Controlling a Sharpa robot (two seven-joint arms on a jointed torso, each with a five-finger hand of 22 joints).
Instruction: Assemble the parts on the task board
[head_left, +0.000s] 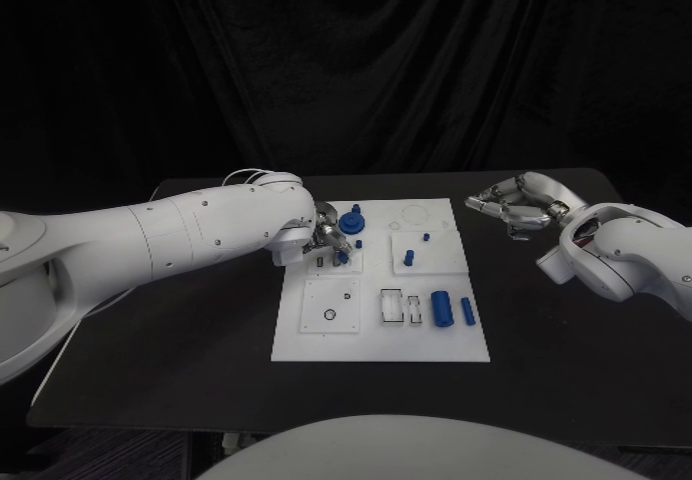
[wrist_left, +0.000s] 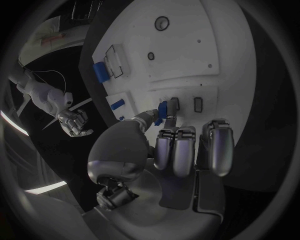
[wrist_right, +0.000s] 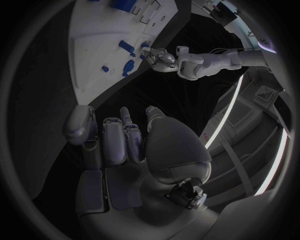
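Note:
The white task board (head_left: 382, 335) lies in the middle of the black table. My left hand (head_left: 332, 233) hovers over the board's far left part and pinches a small blue part (wrist_left: 164, 111) between thumb and a finger, right by a rectangular slot (wrist_left: 175, 103). A larger blue part (head_left: 355, 214) stands just beyond the hand. A blue peg (head_left: 408, 257) stands mid-board. A blue cylinder (head_left: 443, 310) and a blue rod (head_left: 467, 311) lie at the near right. My right hand (head_left: 516, 206) hangs off the board's far right corner, fingers loosely bent, holding nothing.
Empty rectangular recesses (head_left: 392, 305) sit beside the cylinder, and a square plate with a round hole (head_left: 330, 305) lies at the board's near left. A round recess (head_left: 414, 213) marks the far edge. Bare black table (head_left: 188, 340) surrounds the board on both sides.

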